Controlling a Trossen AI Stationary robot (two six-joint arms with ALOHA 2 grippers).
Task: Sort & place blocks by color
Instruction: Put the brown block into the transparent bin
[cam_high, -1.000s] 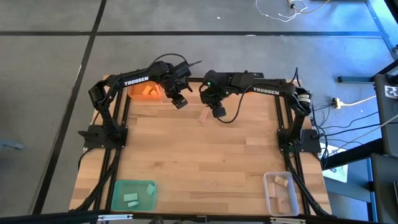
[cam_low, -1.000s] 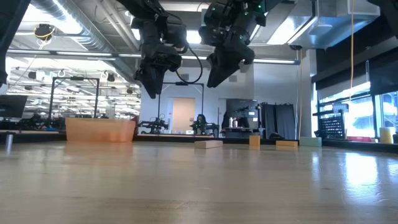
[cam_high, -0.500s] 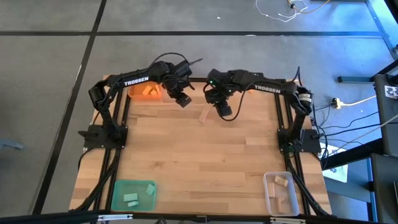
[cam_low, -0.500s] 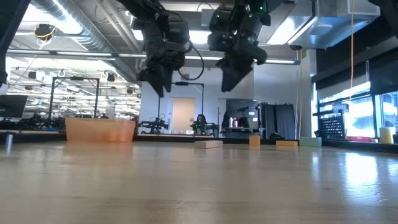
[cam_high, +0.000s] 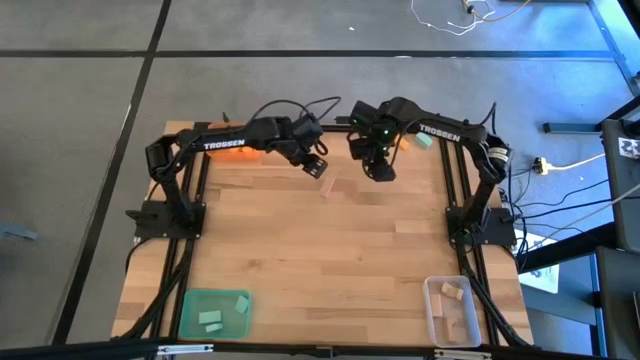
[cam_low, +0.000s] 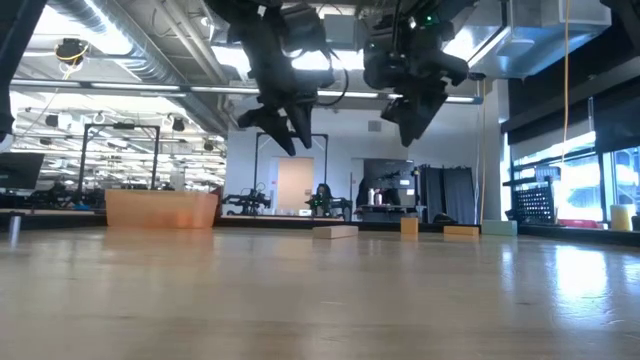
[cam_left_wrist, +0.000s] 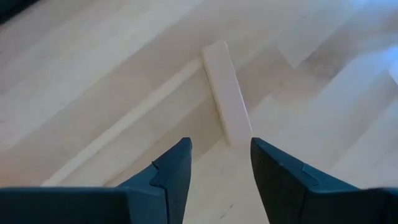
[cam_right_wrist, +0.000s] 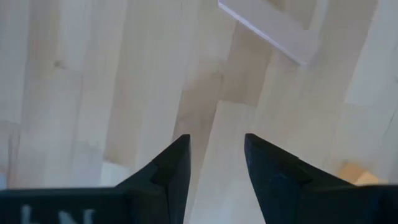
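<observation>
A pale wood block (cam_high: 328, 187) lies flat on the table near its far edge, between my two grippers. My left gripper (cam_high: 315, 166) hangs open above the table, just left of that block, which shows beyond its fingers (cam_left_wrist: 227, 93). My right gripper (cam_high: 380, 170) hangs open to the block's right, with nothing between its fingers. A pale block (cam_right_wrist: 267, 28) lies on the table ahead of it. A teal block (cam_high: 424, 141) lies by the far edge beside the right arm. In the low view both grippers (cam_low: 290, 130) (cam_low: 410, 122) hang well clear of the table.
An orange tray (cam_high: 232, 149) stands at the far left, partly under the left arm. A green tray (cam_high: 212, 312) holding teal blocks is at the near left. A clear tray (cam_high: 452, 310) with wood blocks is at the near right. Bare table lies between.
Both grippers have gone toward the table's right edge, staying up above the table, and both have turned at the wrist. The left one now hangs closer to the pale wood block and the right one farther from it. Neither gap has changed. The blocks have not moved.
</observation>
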